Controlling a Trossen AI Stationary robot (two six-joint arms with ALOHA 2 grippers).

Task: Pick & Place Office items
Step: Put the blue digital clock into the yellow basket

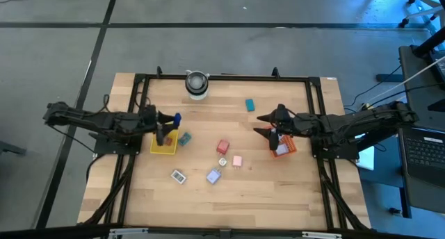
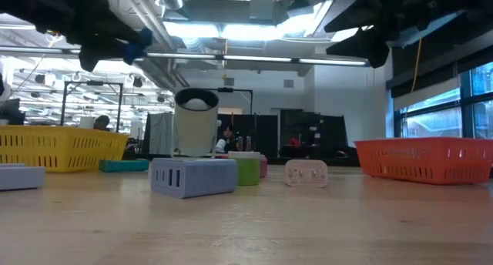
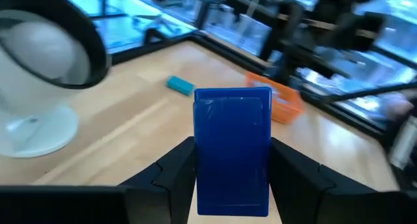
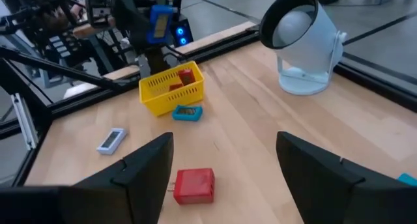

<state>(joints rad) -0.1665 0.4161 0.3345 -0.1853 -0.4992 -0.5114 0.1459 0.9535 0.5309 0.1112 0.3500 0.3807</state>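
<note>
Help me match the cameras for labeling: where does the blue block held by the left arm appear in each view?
High: blue block at the left end effector, above the yellow tray.
Low: top left.
Left wrist: center, clamped between its fingers.
Right wrist: top left.
Shared landmark: round grey-white cylinder.

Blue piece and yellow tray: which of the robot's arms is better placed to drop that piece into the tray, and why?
The left. Its gripper is shut on the blue piece, raised beside the yellow tray. The right gripper is open, empty, near the orange tray.
</note>
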